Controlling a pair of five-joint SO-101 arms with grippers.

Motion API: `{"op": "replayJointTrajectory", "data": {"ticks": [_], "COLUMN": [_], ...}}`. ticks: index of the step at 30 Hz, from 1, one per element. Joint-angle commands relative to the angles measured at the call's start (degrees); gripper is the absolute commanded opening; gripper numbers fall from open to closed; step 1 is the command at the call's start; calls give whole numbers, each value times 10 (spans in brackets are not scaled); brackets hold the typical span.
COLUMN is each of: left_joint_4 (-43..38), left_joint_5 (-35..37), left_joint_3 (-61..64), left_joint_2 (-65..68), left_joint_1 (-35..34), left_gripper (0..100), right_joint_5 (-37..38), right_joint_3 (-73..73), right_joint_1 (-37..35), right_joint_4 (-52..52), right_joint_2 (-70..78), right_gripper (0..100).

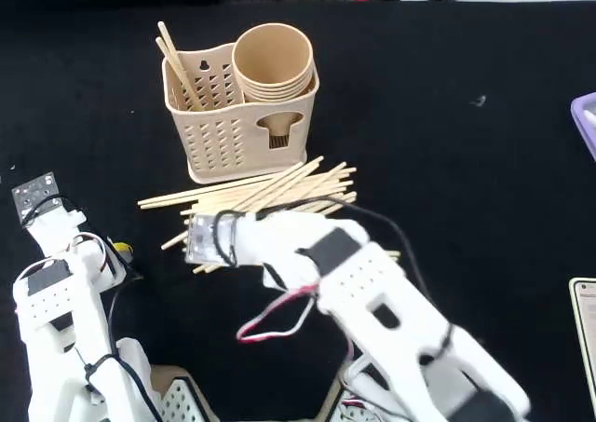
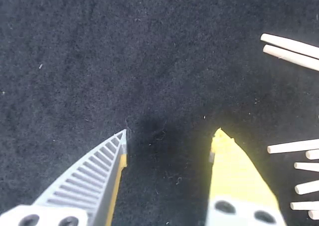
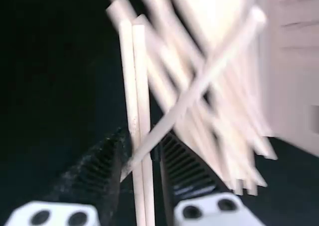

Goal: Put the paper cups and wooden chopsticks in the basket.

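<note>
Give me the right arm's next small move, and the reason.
Probably a short lift straight up. The right gripper looks closed on two chopsticks already lifted off the pile in front of the basket, and another stick crosses them; rising further should keep them clear before any swing toward the basket.

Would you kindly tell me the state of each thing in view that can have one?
paper cups: stacked, upright in the basket.
basket: upright, partly filled.
chopsticks in the basket: two, leaning in the compartment beside the cups.
loose chopsticks: lying in a pile on the table before the basket.
left gripper: open, empty, above bare table.
right gripper: shut on two loose chopsticks.
</note>
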Motion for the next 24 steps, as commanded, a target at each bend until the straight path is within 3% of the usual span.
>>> {"op": "replayJointTrajectory", "data": {"ticks": [1, 12, 24], "left_joint_4": [-4, -4, -2], "left_joint_5": [3, 3, 3], "left_joint_3": [-7, -6, -6], "left_joint_2": [-11, -11, -12], "left_joint_1": [5, 5, 5], "left_gripper": [270, 270, 270], "right_joint_5": [-60, -209, -344], "right_joint_3": [-9, -33, -234], "right_joint_1": [-5, -5, -5], "right_joint_4": [-33, -248, -345], "right_joint_2": [-84, -98, -69], "right_gripper": [10, 11, 11]}}
